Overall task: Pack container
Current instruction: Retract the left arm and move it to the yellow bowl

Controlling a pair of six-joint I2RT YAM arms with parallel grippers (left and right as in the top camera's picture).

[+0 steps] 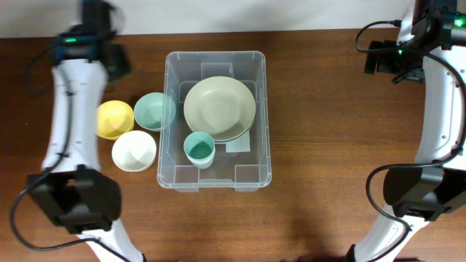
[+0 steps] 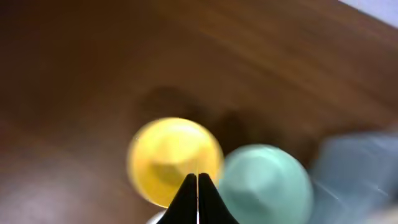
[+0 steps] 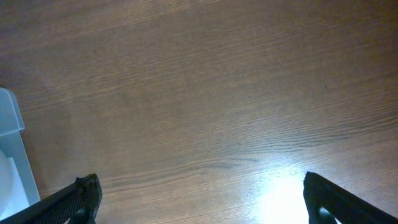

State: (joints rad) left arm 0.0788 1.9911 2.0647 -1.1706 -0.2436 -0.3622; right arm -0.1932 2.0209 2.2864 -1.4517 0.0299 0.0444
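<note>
The clear container (image 1: 215, 55) stands mid-table, holding a pale green plate (image 1: 219, 108) and a teal cup (image 1: 199, 148). Left of it sit a yellow bowl (image 1: 115, 119), a teal bowl (image 1: 153, 111) and a white bowl (image 1: 134, 151). My left gripper (image 1: 116, 62) hangs high at the back left, shut and empty. In its blurred wrist view, the left gripper (image 2: 197, 177) points at the yellow bowl (image 2: 171, 152), with the teal bowl (image 2: 267, 183) and the container (image 2: 360, 168) to the right. My right gripper (image 1: 382, 58) is open over bare wood at the back right, seen wide apart (image 3: 200, 186).
The container's corner (image 3: 9, 149) shows at the left edge of the right wrist view. Both arm bases stand at the table's front corners, left (image 1: 73, 200) and right (image 1: 415, 191). A white label lies on the container's floor (image 1: 237, 145).
</note>
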